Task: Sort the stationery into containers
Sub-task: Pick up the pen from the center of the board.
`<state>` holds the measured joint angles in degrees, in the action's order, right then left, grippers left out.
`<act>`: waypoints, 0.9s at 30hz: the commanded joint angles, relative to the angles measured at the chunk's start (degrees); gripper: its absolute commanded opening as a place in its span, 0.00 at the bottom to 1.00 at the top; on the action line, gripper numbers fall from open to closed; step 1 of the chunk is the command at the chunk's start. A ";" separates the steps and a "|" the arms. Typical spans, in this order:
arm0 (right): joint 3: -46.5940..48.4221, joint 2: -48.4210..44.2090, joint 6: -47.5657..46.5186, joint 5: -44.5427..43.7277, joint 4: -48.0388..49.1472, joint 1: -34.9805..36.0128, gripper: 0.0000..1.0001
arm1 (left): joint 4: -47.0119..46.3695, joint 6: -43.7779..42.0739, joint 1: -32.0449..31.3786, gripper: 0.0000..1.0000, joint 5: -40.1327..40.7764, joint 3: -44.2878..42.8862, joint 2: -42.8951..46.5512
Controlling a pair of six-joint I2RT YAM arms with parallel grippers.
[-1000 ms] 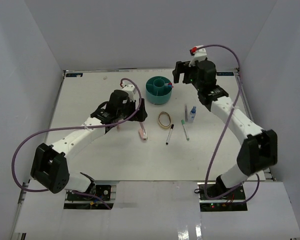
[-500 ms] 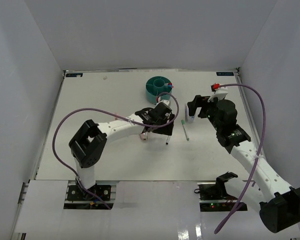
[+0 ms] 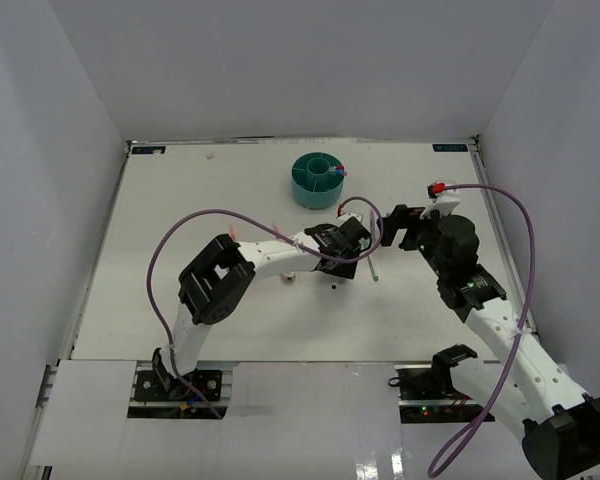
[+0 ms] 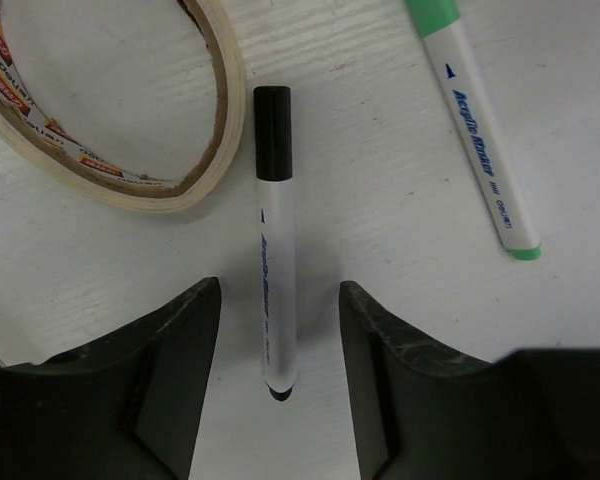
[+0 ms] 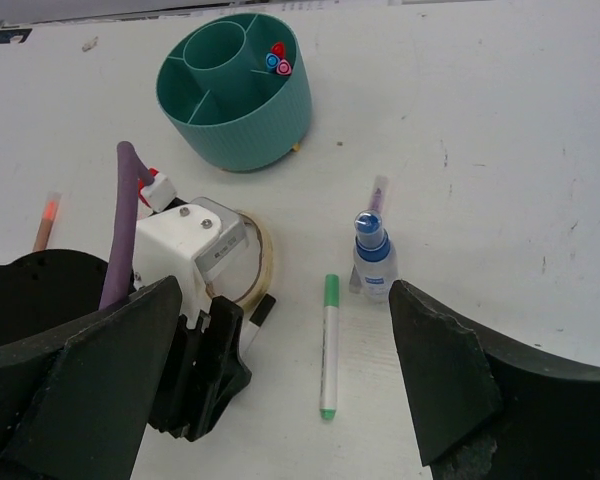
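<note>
Left wrist: your left hand (image 4: 277, 292), swung over within last second, straddles black-capped pen (image 4: 275, 270) lying on surface beside tan tape ring (image 4: 230, 110); fingers narrowing, no contact yet. Right hand (image 5: 285, 290) wide open, empty, withdrawn from teal organizer (image 5: 242, 130). Judged: pen grasp imminent.

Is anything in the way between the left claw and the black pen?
Nothing visible. The black-capped pen lies right between the open jaws of the left gripper, untouched. The tape roll sits beside the pen's cap, outside the gap.
</note>
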<state>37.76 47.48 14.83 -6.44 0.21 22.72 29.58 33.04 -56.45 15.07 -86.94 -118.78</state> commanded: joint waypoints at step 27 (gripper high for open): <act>8.11 0.94 -0.42 10.82 -3.54 0.04 0.93 | -14.34 -7.18 -2.00 0.02 4.35 13.97 21.12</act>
<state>41.12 47.70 14.63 0.16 -2.24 22.59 23.77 29.98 -58.26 18.26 -75.46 -105.58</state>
